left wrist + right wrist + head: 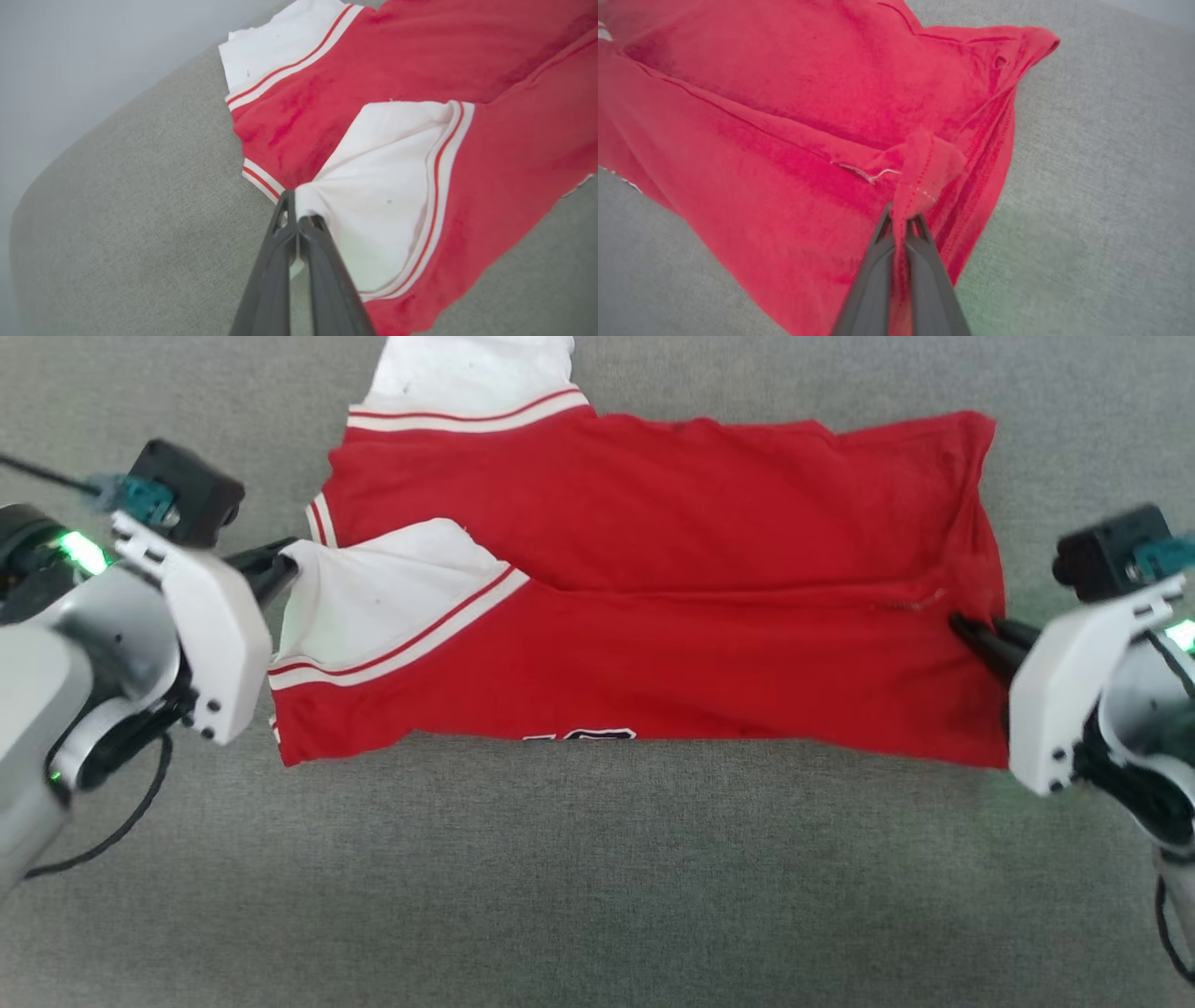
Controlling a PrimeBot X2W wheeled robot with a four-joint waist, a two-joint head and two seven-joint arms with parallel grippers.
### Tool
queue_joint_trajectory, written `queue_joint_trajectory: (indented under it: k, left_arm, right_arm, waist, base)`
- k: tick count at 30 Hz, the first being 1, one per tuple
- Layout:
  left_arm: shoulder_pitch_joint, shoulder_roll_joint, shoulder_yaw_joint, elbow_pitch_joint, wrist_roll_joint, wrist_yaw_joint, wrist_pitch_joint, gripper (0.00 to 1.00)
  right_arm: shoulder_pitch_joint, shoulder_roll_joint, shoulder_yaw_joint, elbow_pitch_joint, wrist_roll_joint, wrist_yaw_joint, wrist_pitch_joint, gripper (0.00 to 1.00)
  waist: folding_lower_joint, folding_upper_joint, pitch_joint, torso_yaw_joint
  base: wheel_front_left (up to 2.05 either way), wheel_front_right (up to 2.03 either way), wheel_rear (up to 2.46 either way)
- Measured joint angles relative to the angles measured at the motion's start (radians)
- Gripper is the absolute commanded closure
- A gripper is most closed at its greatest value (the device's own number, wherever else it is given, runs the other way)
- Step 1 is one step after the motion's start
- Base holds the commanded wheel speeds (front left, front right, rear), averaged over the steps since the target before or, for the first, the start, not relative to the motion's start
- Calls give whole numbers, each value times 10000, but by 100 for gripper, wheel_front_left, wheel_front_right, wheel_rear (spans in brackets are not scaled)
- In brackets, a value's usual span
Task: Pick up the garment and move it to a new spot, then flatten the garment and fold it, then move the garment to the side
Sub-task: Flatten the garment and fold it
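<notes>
Both jaws are closed tight on the garment (653, 569), left gripper (288, 567) on its sleeve (373, 597), right gripper (962, 627) on its hem (985, 541); if we pull unevenly, either thin pinch may slip.

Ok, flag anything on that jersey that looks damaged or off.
A loose pale thread sticks out of the garment near its hem, just ahead of the right gripper pinching it: it looks like stitching coming undone. Small dark specks mark the white sleeve the left gripper holds.
</notes>
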Motion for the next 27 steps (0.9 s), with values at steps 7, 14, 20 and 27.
queue_joint_trajectory:
  k: [7, 14, 20, 27]
  left_arm:
    - [-405, -1129, -303, 2449, -157, -679, -21, 100]
    - [-591, -1939, -514, 4243, -892, -986, 71, 69]
    - [-903, -1818, -654, 4360, -1018, -1014, -127, 0]
    - [-876, -1057, -686, 3381, -1135, -953, -190, 0]
  right_arm:
    - [-1084, 151, 750, 1687, -2, 0, -395, 100]
    - [-1920, 290, 1457, 2920, 111, 0, -754, 38]
    - [-2099, 58, 1726, 3051, 48, 0, -1058, 0]
    - [-1394, 23, 798, 2027, -128, 0, -1776, 0]
  waist:
    - [1, 0, 387, -107]
    - [1, 0, 539, -184]
    - [1, 0, 340, -147]
    - [0, 0, -46, -59]
  base:
    - [0, 0, 0]
    - [0, 0, 0]
    - [0, 0, 0]
    - [0, 0, 0]
